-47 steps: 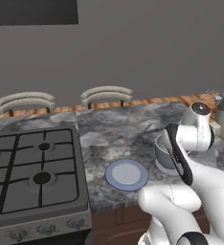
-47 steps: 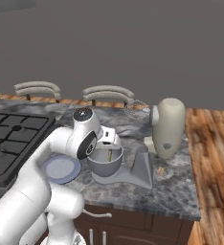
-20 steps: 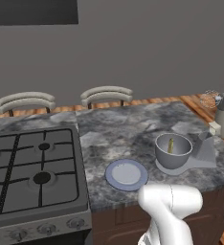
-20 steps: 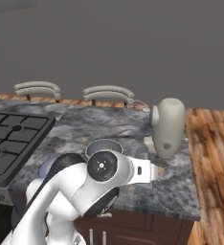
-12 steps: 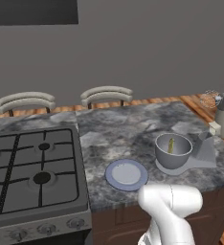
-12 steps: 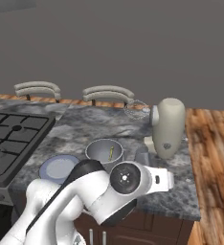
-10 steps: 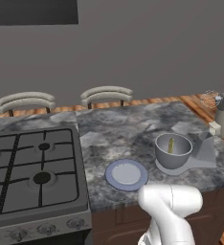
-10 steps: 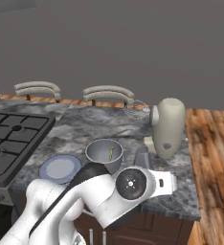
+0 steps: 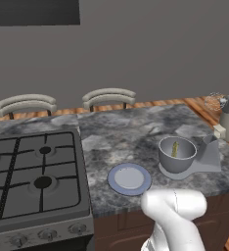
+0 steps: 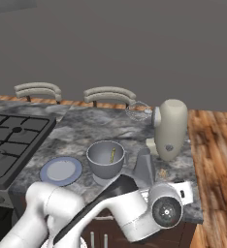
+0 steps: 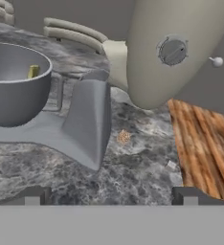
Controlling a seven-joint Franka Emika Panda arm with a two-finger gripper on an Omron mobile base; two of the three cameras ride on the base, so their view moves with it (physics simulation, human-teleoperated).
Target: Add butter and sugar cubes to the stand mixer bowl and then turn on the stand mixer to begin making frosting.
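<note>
Since the earlier frames the white arm has been swung away from the bowl and lowered to the counter's front right edge, near the mixer. At the left of the worktop a flat blue-rimmed plate (image 9: 129, 178) is seen lying bare. Just right of it, the deep round grey metal stand mixer bowl (image 9: 177, 153) rests on the mixer's flat grey base, with the small yellow butter stick (image 9: 174, 149) leaning inside it; no other contents can be made out. Further right, a small tan sugar cube (image 11: 124, 137) lies on the marble beside the grey column, apart from the bowl. The cream-beige stand mixer (image 10: 169, 128) stands behind, whisk raised. The two-finger gripper (image 11: 109, 194) is held low over the counter, fingers spread wide and empty. Sugar transfer is judged to be in hand; descent onto the cube and closure are called for next.
</note>
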